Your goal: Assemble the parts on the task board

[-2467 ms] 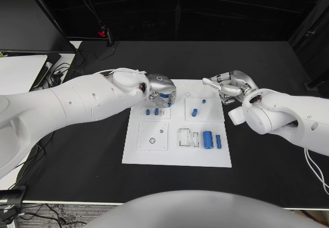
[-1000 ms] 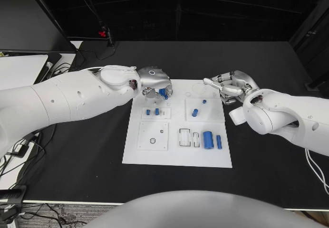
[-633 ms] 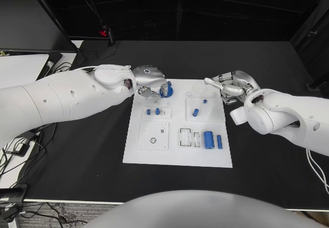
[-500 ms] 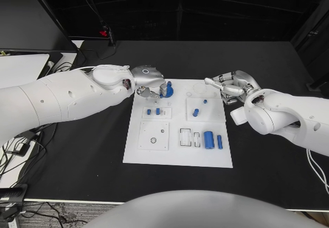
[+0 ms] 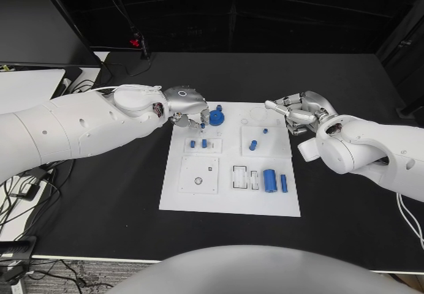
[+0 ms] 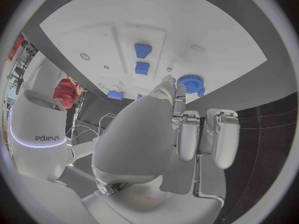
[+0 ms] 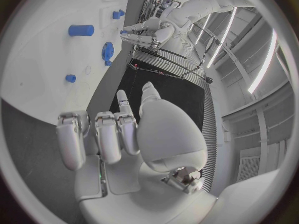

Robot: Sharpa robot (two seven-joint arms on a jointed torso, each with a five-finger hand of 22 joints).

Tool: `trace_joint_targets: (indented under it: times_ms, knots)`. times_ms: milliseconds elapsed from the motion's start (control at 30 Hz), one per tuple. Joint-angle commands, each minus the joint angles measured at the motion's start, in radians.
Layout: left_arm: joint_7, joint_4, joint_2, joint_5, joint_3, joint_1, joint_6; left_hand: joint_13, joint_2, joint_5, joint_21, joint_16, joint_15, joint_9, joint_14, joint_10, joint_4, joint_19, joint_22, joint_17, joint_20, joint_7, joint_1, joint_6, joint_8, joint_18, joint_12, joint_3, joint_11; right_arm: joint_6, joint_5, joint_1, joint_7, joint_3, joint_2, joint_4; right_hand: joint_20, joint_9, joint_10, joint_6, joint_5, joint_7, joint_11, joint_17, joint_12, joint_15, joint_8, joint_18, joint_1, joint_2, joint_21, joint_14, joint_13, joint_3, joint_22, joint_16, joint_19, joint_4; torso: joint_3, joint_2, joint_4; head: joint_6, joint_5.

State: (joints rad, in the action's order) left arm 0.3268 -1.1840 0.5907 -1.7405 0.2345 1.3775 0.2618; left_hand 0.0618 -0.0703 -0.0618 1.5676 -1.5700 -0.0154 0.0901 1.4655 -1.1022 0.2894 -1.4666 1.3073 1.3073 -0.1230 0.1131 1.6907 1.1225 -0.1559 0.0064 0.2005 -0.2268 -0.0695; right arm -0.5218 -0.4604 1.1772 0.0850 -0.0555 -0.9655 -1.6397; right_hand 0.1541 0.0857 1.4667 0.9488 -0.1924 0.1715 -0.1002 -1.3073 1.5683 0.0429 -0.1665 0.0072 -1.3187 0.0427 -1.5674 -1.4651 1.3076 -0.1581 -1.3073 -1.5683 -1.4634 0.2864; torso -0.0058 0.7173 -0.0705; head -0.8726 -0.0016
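So the task board (image 5: 231, 202) sits mid-frame on the black table (image 5: 344, 233) in the head view, a white plate running from just above centre down toward the lower middle. Off the table at the far left edge there's a white desk (image 5: 26, 86) with some black cables (image 5: 84, 86) trailing beside it, nothing touching the board. The left hand (image 5: 187, 107) hangs over the board's upper left corner, and its big white arm covers the table to the left of the board. Just right of that hand a blue gear (image 5: 216, 116) stands on the board, and in the left wrist view the gear (image 6: 191, 83) sits free right beside the fingertips (image 6: 167, 80), which are curled in, thumb and index closed together on a small blue part. Below the gear are two small blue pegs (image 5: 198, 144) in a square pad, a blue pin (image 5: 252, 145) and a tiny blue stub (image 5: 264, 130) right of centre, then a fat blue cylinder (image 5: 268, 180) and a thinner blue rod (image 5: 283, 182) side by side lower down. The right hand (image 5: 296, 110) is at the board's upper right edge, fingers curled in side by side on nothing, and its forearm hides the table past the board's right edge. The faint rings near the board's top are too pale to make out.
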Motion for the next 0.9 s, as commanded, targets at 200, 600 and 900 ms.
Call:
trace_joint_targets:
  times_ms: [200, 600, 900]
  knots:
    - [-0.008, 0.007, -0.003, -0.007, 0.0, 0.001, -0.043, -0.001, -0.002, -0.002, 0.003, -0.001, 0.004, 0.001, 0.105, -0.003, 0.001, -0.104, 0.263, 0.263, 0.009, 0.001, -0.009, 0.002, 0.001, -0.006, -0.005, -0.008, -0.002, 0.003, 0.002, 0.001, 0.008, 0.0, 0.0, -0.001, -0.007, 0.001, 0.104, -0.001, -0.007, -0.007, 0.008, -0.263, 0.002, -0.007, -0.006, -0.007, -0.003, 0.009, -0.003, -0.106, 0.263, -0.004, -0.263, -0.002, -0.107, 0.001, -0.0003, 0.001, 0.0004, 0.0, 0.0]
    - [-0.003, 0.022, -0.01, -0.007, 0.0, -0.001, -0.074, -0.001, -0.004, -0.001, 0.003, -0.001, 0.003, 0.0, 0.105, 0.001, 0.002, -0.104, 0.263, 0.263, 0.009, 0.001, -0.012, -0.002, 0.005, -0.006, -0.009, -0.01, -0.003, 0.003, 0.002, 0.001, 0.008, 0.0, 0.001, 0.0, -0.007, 0.001, 0.104, -0.001, -0.007, -0.007, 0.008, -0.263, 0.002, -0.007, -0.006, -0.007, -0.003, 0.009, -0.003, -0.106, 0.263, -0.004, -0.263, -0.002, -0.107, 0.001, -0.0006, 0.001, 0.0001, 0.0, -0.001]
    - [0.002, 0.035, -0.021, -0.007, 0.0, -0.004, -0.078, -0.001, -0.003, -0.001, 0.003, -0.001, 0.003, 0.0, 0.105, 0.001, 0.001, -0.104, 0.263, 0.263, 0.009, 0.001, -0.012, -0.002, 0.006, -0.006, -0.01, -0.012, -0.002, 0.002, 0.002, 0.001, 0.009, 0.0, 0.001, 0.0, -0.007, 0.001, 0.104, -0.002, -0.007, -0.007, 0.008, -0.263, 0.002, -0.007, -0.006, -0.007, -0.004, 0.01, -0.003, -0.106, 0.263, -0.005, -0.263, -0.002, -0.107, 0.001, -0.0003, 0.001, 0.0017, 0.0, -0.003]
